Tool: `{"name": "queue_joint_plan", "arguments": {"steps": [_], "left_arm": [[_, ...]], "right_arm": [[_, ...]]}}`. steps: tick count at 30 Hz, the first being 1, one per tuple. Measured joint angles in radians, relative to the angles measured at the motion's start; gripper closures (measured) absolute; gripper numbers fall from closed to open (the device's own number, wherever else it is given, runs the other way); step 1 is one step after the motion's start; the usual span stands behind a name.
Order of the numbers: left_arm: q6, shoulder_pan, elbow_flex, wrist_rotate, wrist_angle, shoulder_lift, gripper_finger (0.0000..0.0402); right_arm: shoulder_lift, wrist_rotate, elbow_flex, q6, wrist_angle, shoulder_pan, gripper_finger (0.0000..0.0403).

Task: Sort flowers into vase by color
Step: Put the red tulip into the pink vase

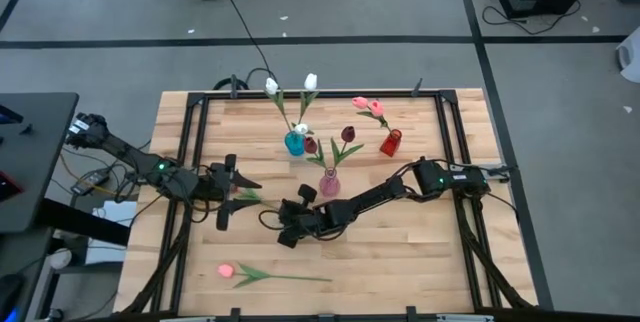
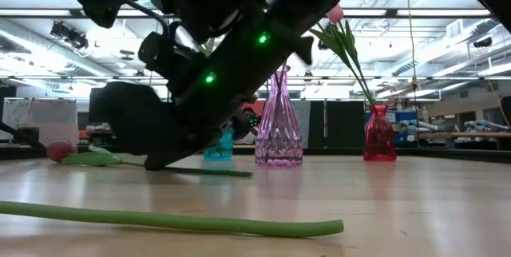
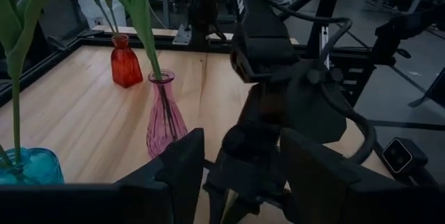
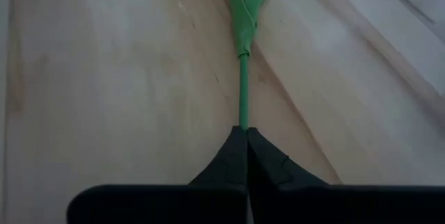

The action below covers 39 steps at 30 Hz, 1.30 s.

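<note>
Your right gripper (image 4: 246, 135) is clenched on a thin green stem (image 4: 244, 92) at table level: in the right wrist view the two dark fingers meet with the stem pinched at their tips. In the high view that gripper (image 1: 287, 224) sits just left of frame centre, and the flower it holds runs left toward the other gripper, where a bit of leaf (image 1: 246, 195) shows; the low view shows its reddish head. In the right wrist view the stem runs straight away from the fingertips toward frame top, widening into folded leaves cut off by the edge.

Left gripper (image 1: 226, 192) waits centre-left in the high view, fingers spread, nothing between them.

A pink tulip (image 1: 262, 275) lies flat at lower left of the high view, long axis roughly left-right, head to the left. In the low view its stem (image 2: 160, 219) crosses the foreground, near end blurred.

Upper centre of the high view: blue vase (image 1: 294, 143) w/ white heads, pink vase (image 1: 328, 183) w/ maroon heads, red vase (image 1: 390, 143) w/ pink heads leaning upper-left. In the low view the arm hides most of the blue vase.

No readable labels or writing.
</note>
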<state>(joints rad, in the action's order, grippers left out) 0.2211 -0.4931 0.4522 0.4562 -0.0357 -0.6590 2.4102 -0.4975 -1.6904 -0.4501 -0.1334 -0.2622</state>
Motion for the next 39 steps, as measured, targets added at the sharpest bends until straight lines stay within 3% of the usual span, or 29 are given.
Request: {"name": "queue_joint_plan", "arguments": {"steps": [12,19,26,34,39], "left_arm": [[0.040,0.000,0.000,-0.015,-0.003,-0.003,0.0206],[0.058,-0.001,0.000,-0.045,0.030,-0.041,0.0206],[0.038,0.001,0.000,-0.049,0.200,-0.164,0.0206],[-0.048,0.009,0.000,0.060,0.521,-0.297,0.0207],[-0.031,0.047,0.001,0.069,0.593,-0.329,0.0213]], "right_arm": [[-0.178,-0.226,0.002,0.000,-0.238,-0.085,0.0401],[-0.282,-0.503,0.001,-0.026,-0.288,-0.151,0.0402],[-0.329,-0.749,0.000,-0.019,-0.279,-0.194,0.0402],[-0.327,-0.804,0.000,0.083,-0.169,-0.233,0.0402],[-0.327,-0.822,0.000,0.234,-0.006,-0.253,0.0402]]}}
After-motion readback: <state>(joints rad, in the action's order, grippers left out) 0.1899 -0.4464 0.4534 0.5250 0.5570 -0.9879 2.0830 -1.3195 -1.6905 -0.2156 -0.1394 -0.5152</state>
